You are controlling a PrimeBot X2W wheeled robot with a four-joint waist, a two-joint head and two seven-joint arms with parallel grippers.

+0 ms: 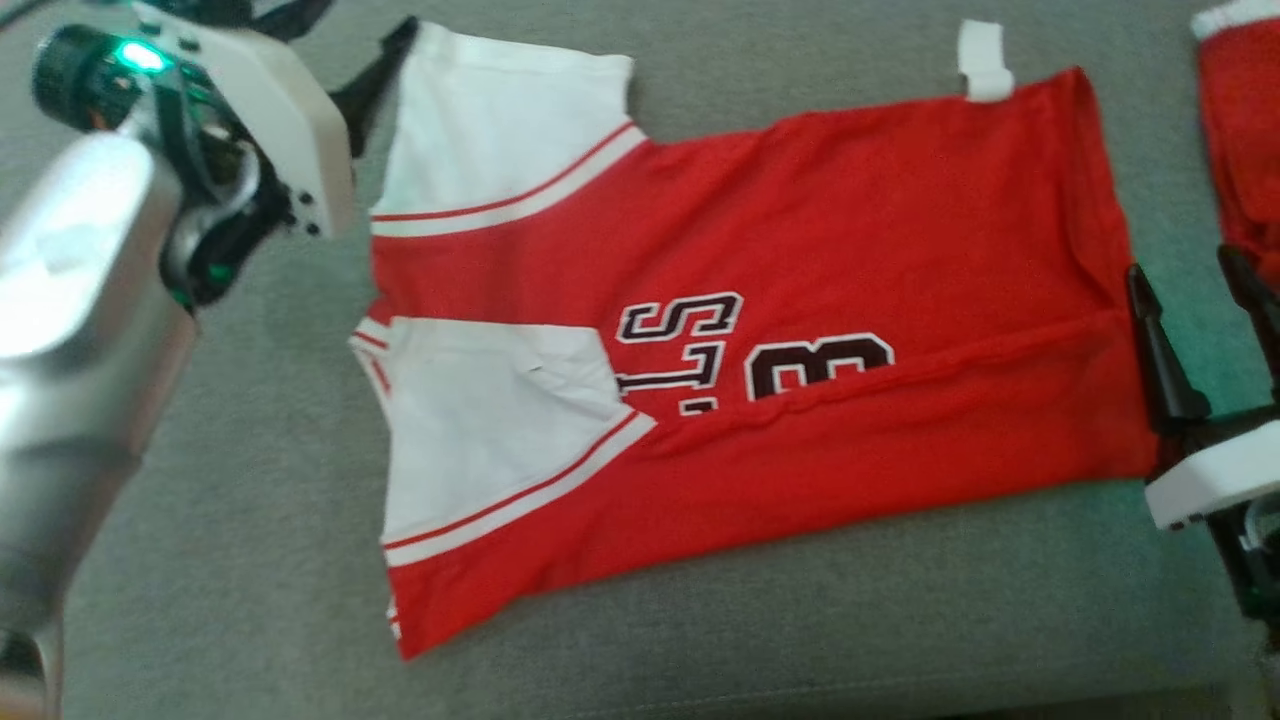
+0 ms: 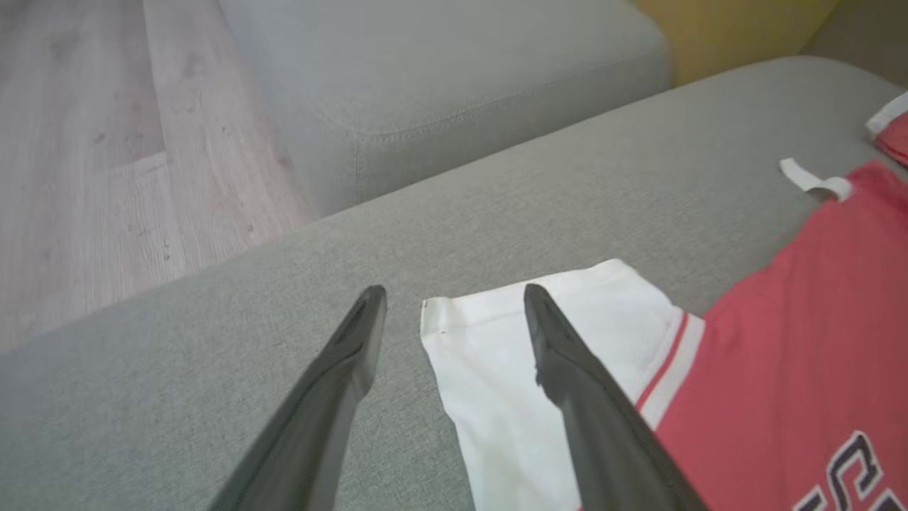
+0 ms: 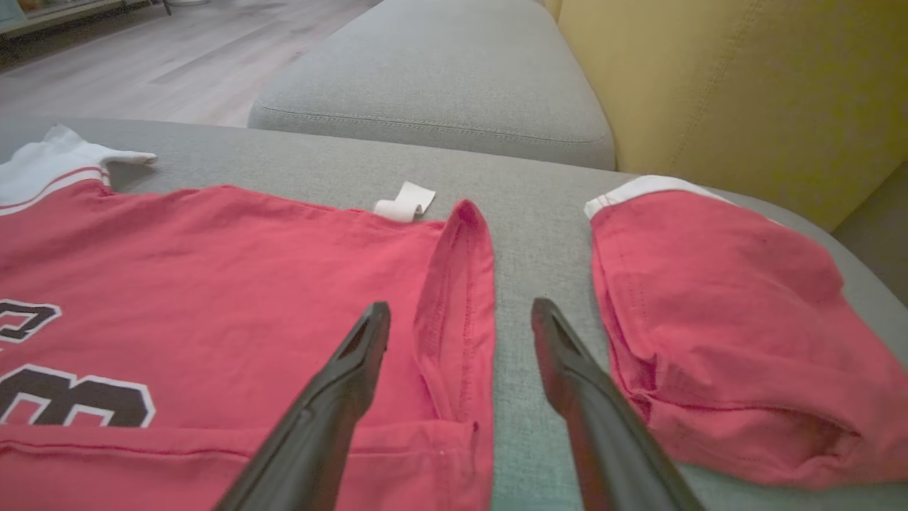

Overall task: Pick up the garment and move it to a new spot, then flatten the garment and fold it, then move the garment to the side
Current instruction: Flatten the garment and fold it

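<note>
The red garment (image 1: 820,230) lies spread out on the grey cushion (image 1: 250,420), its white shoulder panels toward my left. Its near long edge is folded up over the lower half of the dark letters and number "8" (image 1: 820,365). My left gripper (image 1: 370,45) is open at the far shoulder panel (image 2: 496,355); in the left wrist view its fingers straddle the panel's corner (image 2: 454,294), and I cannot tell if they touch it. My right gripper (image 1: 1182,262) is open at the hem, whose raised fold (image 3: 457,298) stands between the fingers.
A second red cloth piece with white trim (image 3: 709,319) lies right of the hem, close to my right gripper. A white tag (image 1: 985,60) sticks out of the jersey's far edge. Beyond are another grey cushion (image 3: 440,78), a yellow backrest (image 3: 745,92) and wooden floor (image 2: 85,142).
</note>
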